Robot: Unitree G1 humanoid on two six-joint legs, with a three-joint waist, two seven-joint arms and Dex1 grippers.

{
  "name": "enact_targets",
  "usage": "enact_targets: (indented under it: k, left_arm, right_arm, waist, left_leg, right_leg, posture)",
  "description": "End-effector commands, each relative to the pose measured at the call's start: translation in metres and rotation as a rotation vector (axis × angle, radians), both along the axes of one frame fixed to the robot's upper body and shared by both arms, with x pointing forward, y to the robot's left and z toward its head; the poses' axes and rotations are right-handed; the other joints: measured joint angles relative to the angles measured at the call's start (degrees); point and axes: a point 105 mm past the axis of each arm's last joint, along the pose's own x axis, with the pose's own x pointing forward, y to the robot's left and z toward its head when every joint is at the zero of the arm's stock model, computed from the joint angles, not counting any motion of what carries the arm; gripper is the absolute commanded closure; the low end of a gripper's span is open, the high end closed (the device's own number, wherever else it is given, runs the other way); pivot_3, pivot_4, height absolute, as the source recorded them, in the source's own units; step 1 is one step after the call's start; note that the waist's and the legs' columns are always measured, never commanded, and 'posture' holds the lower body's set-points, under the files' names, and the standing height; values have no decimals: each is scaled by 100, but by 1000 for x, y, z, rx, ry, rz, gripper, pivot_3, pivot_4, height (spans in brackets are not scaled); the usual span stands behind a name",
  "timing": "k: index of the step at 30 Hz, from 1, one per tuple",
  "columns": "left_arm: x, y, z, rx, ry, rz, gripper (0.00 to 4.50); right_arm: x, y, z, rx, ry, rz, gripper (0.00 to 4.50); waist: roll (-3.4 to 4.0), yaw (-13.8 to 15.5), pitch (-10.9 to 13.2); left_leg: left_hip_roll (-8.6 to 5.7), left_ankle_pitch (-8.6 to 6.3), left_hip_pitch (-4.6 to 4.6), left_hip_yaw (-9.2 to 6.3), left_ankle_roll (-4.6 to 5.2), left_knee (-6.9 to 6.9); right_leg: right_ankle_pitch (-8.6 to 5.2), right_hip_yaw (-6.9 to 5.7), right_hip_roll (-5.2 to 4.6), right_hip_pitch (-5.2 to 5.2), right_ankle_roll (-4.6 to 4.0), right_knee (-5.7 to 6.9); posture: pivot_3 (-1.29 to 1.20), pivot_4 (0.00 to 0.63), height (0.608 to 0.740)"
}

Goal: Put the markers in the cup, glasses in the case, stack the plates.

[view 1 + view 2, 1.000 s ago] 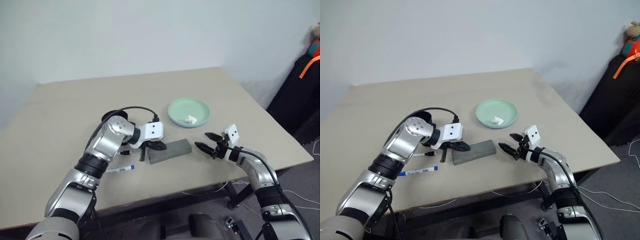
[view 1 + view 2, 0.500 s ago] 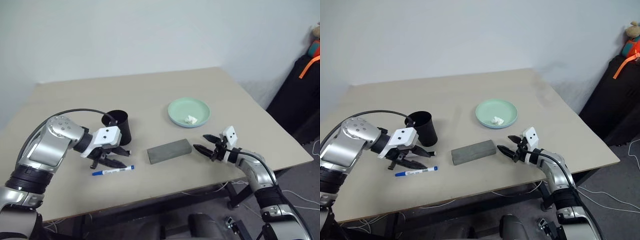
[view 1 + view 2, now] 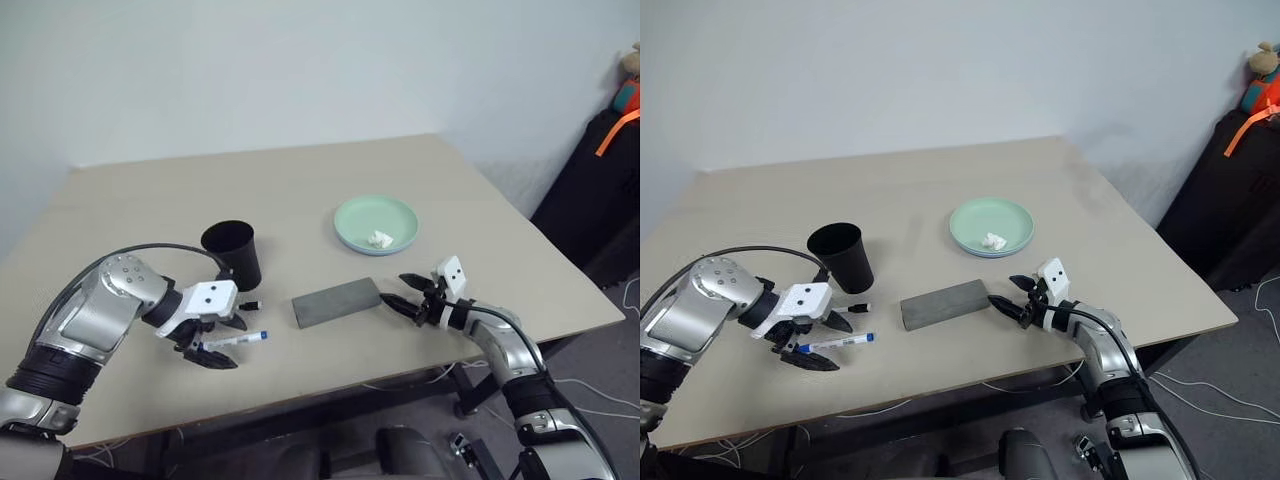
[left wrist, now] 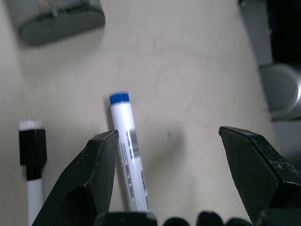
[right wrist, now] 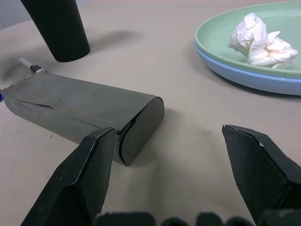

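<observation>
Hovering over the blue-capped marker (image 3: pixel 232 340), the left gripper (image 3: pixel 222 342) is standing w/ fingers spread wide and nothing btwn them gripped. In the left wrist view the marker (image 4: pixel 127 150) is lying right against the inner face of one finger (image 4: pixel 91 174), well off the other finger (image 4: pixel 249 169), so it is sitting off-centre in the gap. Its long axis is running roughly along the gripper's pointing direction, blue tail plug at the far end, not across the jaws. Judging from that, the closing move is not depending on the wrist getting turned, as the fingers are already set for pinching across the barrel, not along it.

The black-capped marker (image 3: pixel 250 304) is lying just beyond, nr the foot of the black cup (image 3: pixel 233 254), also on the left arm's side. The cup is standing upright, just behind the left gripper, so the carry to it is looking short.

The right gripper (image 3: pixel 1015 298) is also open and holding nothing, pointing at the near end of the grey glasses case (image 3: pixel 944 302), just beside it but apart. The case is lying closed, long axis across the table (image 3: pixel 300 190). Mint green plate (image 3: pixel 377 222) is sitting on the light blue plate (image 5: pixel 244 77), w/ a white crumpled lump (image 3: pixel 381 238) on top. Left arm is clearly the nearer one for both markers.
</observation>
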Motion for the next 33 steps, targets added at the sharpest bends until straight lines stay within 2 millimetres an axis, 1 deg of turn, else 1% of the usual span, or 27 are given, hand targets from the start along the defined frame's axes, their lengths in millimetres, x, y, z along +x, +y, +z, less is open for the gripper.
enact_targets:
  k: [1,7,8,10,11,15,17,19,21,23,28,31,33]
  left_arm:
    - [1,4,-6,42,-9,-6,891]
    - [0,13,-21,111,5,-14,891]
    - [0,14,-21,111,4,-15,1057]
    - [2,14,-21,107,2,-12,1489]
    - [2,14,-21,107,-2,-11,1790]
    - [4,13,-20,99,-8,-6,3109]
    - [4,12,-20,90,-8,-6,3848]
    - [3,11,-19,76,-11,-5,4393]
    - [3,9,-16,57,-14,-3,4399]
    - [3,5,-10,17,-13,1,4399]
    - [3,-2,3,-51,-25,6,4400]
    - [3,-6,10,-93,-37,5,4400]
    - [5,-12,21,-151,-49,7,4400]
  right_arm:
    - [5,0,17,4,-73,-3,587]
    - [6,-3,18,3,-79,-16,587]
    - [6,-3,18,2,-80,-17,587]
    - [6,-3,19,2,-81,-18,587]
    - [7,-4,19,2,-81,-19,587]
    - [7,-4,20,1,-83,-20,587]
    - [7,-4,21,2,-83,-19,587]
    - [7,-5,22,5,-84,-17,587]
    - [7,-5,23,11,-86,-15,587]
    - [5,-5,30,50,-86,1,587]
    - [-8,0,53,195,-64,114,587]
    - [-19,4,61,220,-51,191,587]
    - [-22,7,64,224,-48,221,587]
  waist:
    - [0,0,0]
    - [0,2,-2]
    - [1,1,-2]
    - [0,0,-2]
    - [0,-1,-2]
    - [0,-14,-3]
    - [-1,-12,-3]
    - [-1,-8,-3]
    - [-1,-6,-3]
    - [-1,-6,-3]
    - [-8,-1,-2]
    - [-12,18,-2]
    - [-19,19,-1]
  left_leg:
    - [0,0,0,0,0,0]
    - [0,0,2,0,0,0]
    - [0,0,6,0,0,0]
    - [2,0,21,2,0,0]
    - [3,0,26,2,0,0]
    - [9,0,42,22,-1,-5]
    - [10,-1,46,26,-1,-11]
    - [10,-1,46,28,0,-15]
    - [10,-1,46,28,0,-16]
    - [10,-1,45,29,0,-16]
    - [10,-2,40,30,1,-16]
    - [10,-2,40,26,1,-16]
    - [10,-2,40,26,0,-16]
  right_leg:
    - [0,0,0,0,0,0]
    - [-1,1,-2,3,-2,0]
    - [-1,0,-2,6,-2,1]
    - [-2,0,-2,16,-4,4]
    - [-2,0,-2,19,-4,4]
    - [-3,4,0,20,-4,8]
    - [-3,6,0,20,-4,8]
    - [-2,7,-1,19,-4,8]
    - [-2,7,-2,18,-4,7]
    - [-2,8,-2,17,-4,6]
    - [-2,8,-3,14,-3,3]
    - [-3,6,-5,15,-3,2]
    - [-3,5,-5,15,-3,1]
  posture:
    - [0,0,728]
    - [0,0,728]
    - [0,0,728]
    - [0,0,728]
    - [0,0,728]
    - [0,0,728]
    - [0,0,728]
    - [0,0,728]
    - [0,0,728]
    - [0,0,728]
    - [0,0,728]
    - [0,0,728]
    - [0,0,728]
